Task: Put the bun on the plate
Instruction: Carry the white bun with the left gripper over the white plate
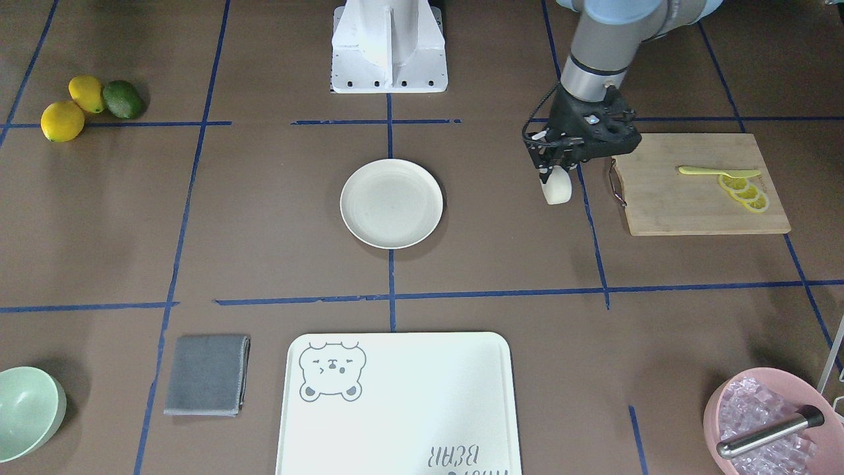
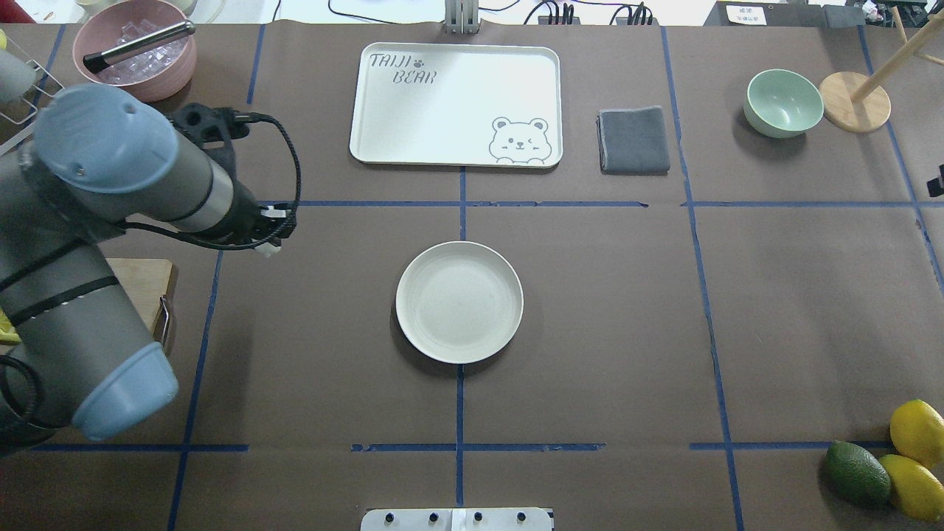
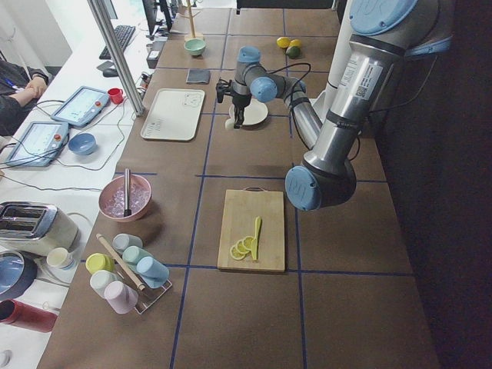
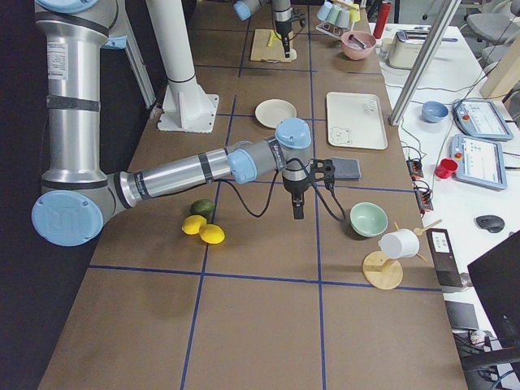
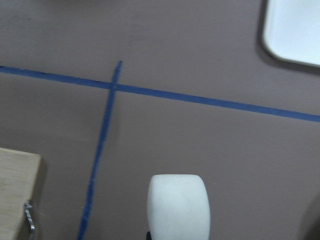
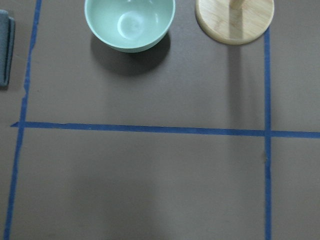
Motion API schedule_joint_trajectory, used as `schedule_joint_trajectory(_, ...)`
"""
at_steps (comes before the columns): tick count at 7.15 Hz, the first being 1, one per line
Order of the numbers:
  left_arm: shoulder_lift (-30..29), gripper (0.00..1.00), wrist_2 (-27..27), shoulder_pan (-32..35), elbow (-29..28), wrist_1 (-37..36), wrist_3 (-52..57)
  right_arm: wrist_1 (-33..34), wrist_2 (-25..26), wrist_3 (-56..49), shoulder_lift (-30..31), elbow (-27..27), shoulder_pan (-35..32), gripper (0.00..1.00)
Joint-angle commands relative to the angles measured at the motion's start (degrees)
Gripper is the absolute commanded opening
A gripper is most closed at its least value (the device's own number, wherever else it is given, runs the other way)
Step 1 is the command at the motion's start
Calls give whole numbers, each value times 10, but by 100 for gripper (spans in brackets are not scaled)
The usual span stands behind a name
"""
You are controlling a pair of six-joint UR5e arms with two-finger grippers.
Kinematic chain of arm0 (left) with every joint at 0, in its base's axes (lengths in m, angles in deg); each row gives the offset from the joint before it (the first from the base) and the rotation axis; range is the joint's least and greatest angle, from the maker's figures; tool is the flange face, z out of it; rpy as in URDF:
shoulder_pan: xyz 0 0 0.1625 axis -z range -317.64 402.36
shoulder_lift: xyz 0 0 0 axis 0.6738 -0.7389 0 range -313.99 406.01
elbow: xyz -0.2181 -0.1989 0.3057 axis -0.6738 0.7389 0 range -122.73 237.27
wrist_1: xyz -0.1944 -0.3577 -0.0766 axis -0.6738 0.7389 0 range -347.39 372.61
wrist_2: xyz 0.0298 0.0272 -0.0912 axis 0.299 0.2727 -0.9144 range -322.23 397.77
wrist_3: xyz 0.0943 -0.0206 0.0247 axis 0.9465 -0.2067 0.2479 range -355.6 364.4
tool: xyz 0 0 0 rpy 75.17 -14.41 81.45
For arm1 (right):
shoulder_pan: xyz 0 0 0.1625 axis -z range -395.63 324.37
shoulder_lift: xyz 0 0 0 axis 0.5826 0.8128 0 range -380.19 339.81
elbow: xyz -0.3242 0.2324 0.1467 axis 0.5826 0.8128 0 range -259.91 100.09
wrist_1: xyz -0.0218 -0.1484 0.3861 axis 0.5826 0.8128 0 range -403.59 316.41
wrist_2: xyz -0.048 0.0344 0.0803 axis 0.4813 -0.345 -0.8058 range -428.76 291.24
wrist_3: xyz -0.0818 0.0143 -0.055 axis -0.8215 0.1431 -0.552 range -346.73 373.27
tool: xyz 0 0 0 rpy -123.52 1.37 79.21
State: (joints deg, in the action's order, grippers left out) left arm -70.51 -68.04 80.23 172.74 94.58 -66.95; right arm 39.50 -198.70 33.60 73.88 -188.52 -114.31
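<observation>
White bun (image 1: 557, 188) hangs pinched by its top in the left gripper (image 1: 551, 174), at three o'clock of the plate (image 1: 391, 204) in the front view; that shallow hold could slip mid-carry.

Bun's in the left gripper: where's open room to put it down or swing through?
The plate is bare all over. Bare table lies between it and the bun, and between plate and bear tray. Crowded: the cutting board beside the left gripper.

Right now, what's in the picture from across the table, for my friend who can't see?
The left claw grips the white bun between the empty cream plate and a wooden board holding lemon slices.
</observation>
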Motion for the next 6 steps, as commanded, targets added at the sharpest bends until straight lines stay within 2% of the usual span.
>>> schedule_joint_trajectory(1, -89, 34, 47, -57, -48, -15, -43, 2, -51, -144, 16, 69, -95, 100)
schedule_joint_trajectory(2, -126, 34, 72, -90, -86, -10, -67, 2, -87, -178, 18, 103, -128, 100)
schedule_joint_trajectory(3, -176, 34, 90, -104, -136, -6, -69, 5, -96, -195, 22, 109, -141, 100)
schedule_joint_trajectory(5, -196, 34, 96, -131, -199, 75, -68, 8, -93, -207, 22, 117, -142, 100)
schedule_joint_trajectory(6, -202, 34, 123, -147, -216, 92, -68, 8, -93, -207, 23, 118, -142, 100)
